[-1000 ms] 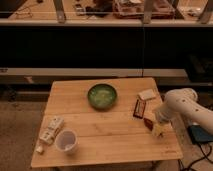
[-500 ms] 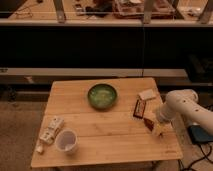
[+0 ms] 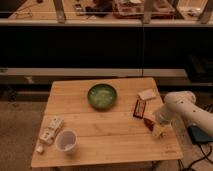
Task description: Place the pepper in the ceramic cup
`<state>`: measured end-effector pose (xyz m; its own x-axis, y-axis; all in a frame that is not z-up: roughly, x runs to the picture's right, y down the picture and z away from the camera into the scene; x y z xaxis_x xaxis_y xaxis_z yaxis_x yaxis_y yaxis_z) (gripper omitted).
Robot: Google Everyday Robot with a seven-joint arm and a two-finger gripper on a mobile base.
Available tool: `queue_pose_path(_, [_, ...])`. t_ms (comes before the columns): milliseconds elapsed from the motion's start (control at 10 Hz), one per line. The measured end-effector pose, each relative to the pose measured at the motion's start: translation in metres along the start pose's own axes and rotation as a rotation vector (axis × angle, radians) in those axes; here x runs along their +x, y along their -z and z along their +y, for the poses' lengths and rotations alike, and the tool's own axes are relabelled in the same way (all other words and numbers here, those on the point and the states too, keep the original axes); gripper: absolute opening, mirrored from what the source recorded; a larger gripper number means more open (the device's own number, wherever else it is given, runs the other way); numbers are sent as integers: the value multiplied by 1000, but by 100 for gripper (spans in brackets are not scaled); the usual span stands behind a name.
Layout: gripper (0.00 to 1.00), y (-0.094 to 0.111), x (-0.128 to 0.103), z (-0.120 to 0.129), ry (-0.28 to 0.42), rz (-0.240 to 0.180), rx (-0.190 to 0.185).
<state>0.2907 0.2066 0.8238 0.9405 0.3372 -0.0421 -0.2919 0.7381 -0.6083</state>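
My gripper (image 3: 159, 129) hangs low over the right part of the light wooden table (image 3: 110, 135), close to its near edge. Its tips are pale and they melt into the wood colour, so their outline is hard to make out. The fingers stand wide apart, and I see nothing between them. My white rounded arm (image 3: 182, 106) comes in from the right side and its far part is cut off by the picture edge. It also covers a part of a blue flat thing (image 3: 201, 135) that lies below the table.

The small slender dark red pepper (image 3: 149, 121) lies on the table just beside my gripper, on its left and a little farther from the near edge. I cannot tell if a fingertip touches it, and part of it may be hidden behind the gripper. Just beyond the pepper lies a flat dark rectangular packet with a red edge (image 3: 139, 108), and farther beyond it a small pale block (image 3: 147, 94).

The small round whitish ceramic cup (image 3: 66, 141) stands well apart from my gripper, far to its left near the front edge, upright. Just beside the cup lies a flat white rectangular packet (image 3: 51, 129); its print is not readable. The wide green bowl (image 3: 102, 96) stands to the left and beyond my gripper, near the middle of the table.

Compared with one second ago, my gripper is a little lower and nearer to the front edge. All the things on the table lie where they were.
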Motion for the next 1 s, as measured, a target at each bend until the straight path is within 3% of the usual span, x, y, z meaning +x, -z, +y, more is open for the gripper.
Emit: queue_pose_path(1000, [80, -14, 16, 8, -78, 43, 20])
